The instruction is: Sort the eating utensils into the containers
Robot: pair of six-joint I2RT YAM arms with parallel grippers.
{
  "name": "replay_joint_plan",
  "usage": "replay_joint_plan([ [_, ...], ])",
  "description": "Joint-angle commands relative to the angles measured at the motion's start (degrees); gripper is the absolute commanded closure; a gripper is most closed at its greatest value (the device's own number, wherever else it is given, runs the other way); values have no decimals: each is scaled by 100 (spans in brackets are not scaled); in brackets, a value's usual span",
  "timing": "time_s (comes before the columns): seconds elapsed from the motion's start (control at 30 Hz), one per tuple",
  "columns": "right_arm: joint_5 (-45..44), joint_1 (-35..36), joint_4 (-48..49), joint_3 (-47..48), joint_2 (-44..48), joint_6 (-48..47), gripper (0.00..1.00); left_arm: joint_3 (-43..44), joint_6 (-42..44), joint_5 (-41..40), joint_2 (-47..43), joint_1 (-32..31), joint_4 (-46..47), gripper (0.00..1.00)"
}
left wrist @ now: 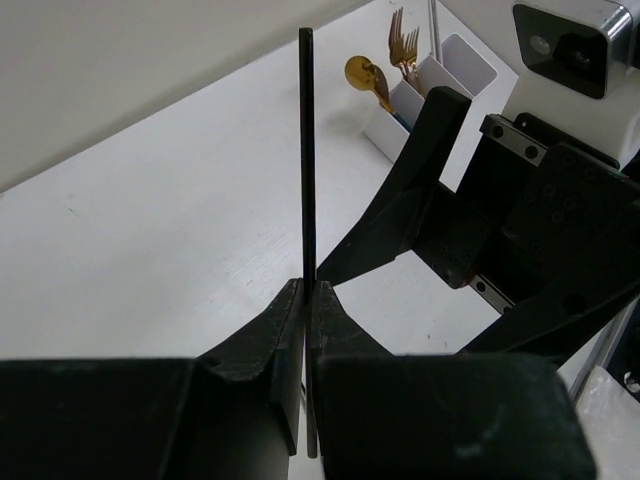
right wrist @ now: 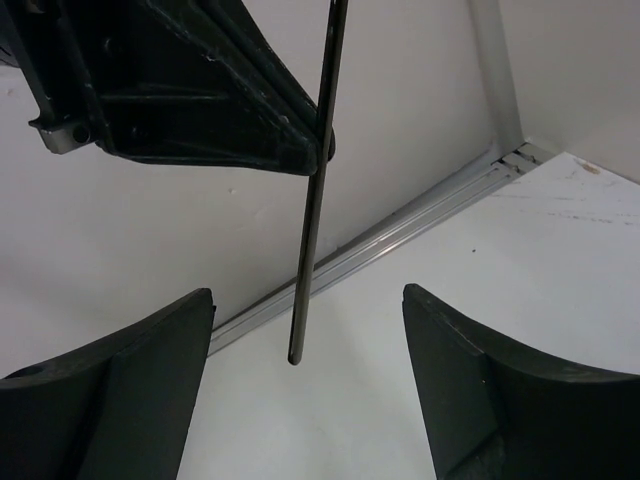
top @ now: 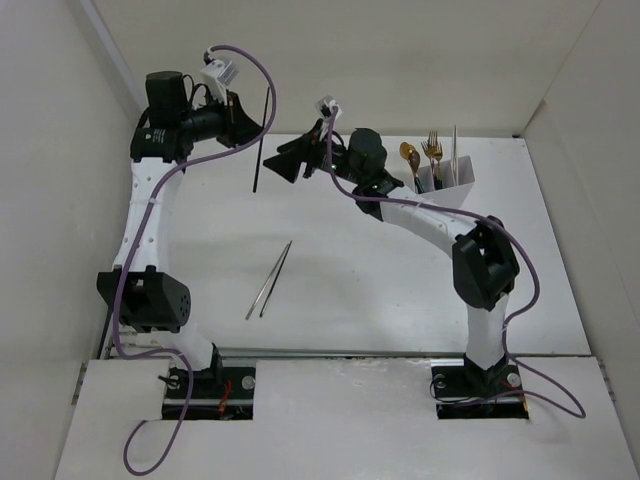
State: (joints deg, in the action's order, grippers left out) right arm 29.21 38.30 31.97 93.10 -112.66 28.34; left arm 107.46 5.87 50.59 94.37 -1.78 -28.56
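Observation:
My left gripper (top: 258, 126) is shut on a thin dark chopstick (top: 256, 180) and holds it upright above the back of the table, a little left of centre. In the left wrist view the chopstick (left wrist: 305, 150) rises straight from the closed gripper (left wrist: 307, 292). My right gripper (top: 270, 165) is open and empty, with the chopstick's lower end (right wrist: 305, 300) hanging between its spread fingers (right wrist: 150, 350) and touching neither. Two silver chopsticks (top: 268, 282) lie on the table's middle. The white container (top: 462, 182) at the far right holds a gold spoon (top: 408, 155), gold forks (top: 433, 148) and a chopstick.
White walls close the table at the back and both sides. A metal rail (right wrist: 420, 215) runs along the wall's foot. The left gripper's body (right wrist: 200, 90) is close in front of the right wrist. Purple cables (top: 262, 62) loop over both arms.

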Motion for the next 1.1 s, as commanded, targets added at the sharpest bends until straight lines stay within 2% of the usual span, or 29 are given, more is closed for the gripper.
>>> replay_joint_plan([
  [0.0, -11, 37, 442, 305, -141, 137, 19, -163, -77, 56, -182, -85, 122, 100],
  [0.07, -12, 37, 442, 463, -290, 190, 21, -242, -77, 56, -235, -86, 122, 100],
  [0.27, -12, 37, 442, 814, -538, 304, 36, -551, -130, 109, -287, -191, 184, 100],
  [0.33, -12, 37, 442, 815, -590, 304, 45, -630, -130, 109, -340, -191, 184, 100],
  [0.4, -12, 37, 442, 868, -652, 304, 59, -630, -130, 109, -340, -191, 184, 100],
  [0.43, -12, 37, 442, 868, -652, 304, 77, -630, -130, 109, -340, -191, 236, 100],
  [0.5, -12, 37, 442, 868, -652, 304, 100, -682, -130, 109, -340, -191, 236, 100],
  [0.6, -126, 37, 442, 763, -590, 304, 100, -753, -130, 31, -340, -191, 236, 99],
  [0.63, -213, 37, 442, 693, -451, 121, 100, -805, -130, -22, -340, -243, 236, 79],
  [0.67, -336, 37, 442, 605, -389, 32, 100, -806, -43, -214, -340, -244, 176, 16],
  [0.7, -424, 37, 442, 378, -301, -64, 100, -858, -42, -355, -340, -244, 175, 0],
  [0.87, -775, -761, 92, -397, 436, -669, 100, -858, 458, -1199, -392, -244, -9, 0],
  [0.9, -881, -954, -405, -459, 551, -907, 100, -910, 537, -1505, -393, -244, -10, 0],
  [0.93, -1161, -1331, -1089, -459, 735, -1579, 100, -911, 616, -1673, -393, -244, -79, 0],
  [0.97, -1363, -1500, -1096, -381, 737, -1586, 100, -911, 617, -1858, -393, -244, -80, 0],
  [1.0, -1583, -1658, -1705, -319, 885, -2317, 100, -989, 669, -2034, -393, -244, -80, 0],
  [1.07, -2251, -2159, -2018, -319, 1017, -2893, 100, -1139, 670, -2570, -393, -244, -28, 0],
])
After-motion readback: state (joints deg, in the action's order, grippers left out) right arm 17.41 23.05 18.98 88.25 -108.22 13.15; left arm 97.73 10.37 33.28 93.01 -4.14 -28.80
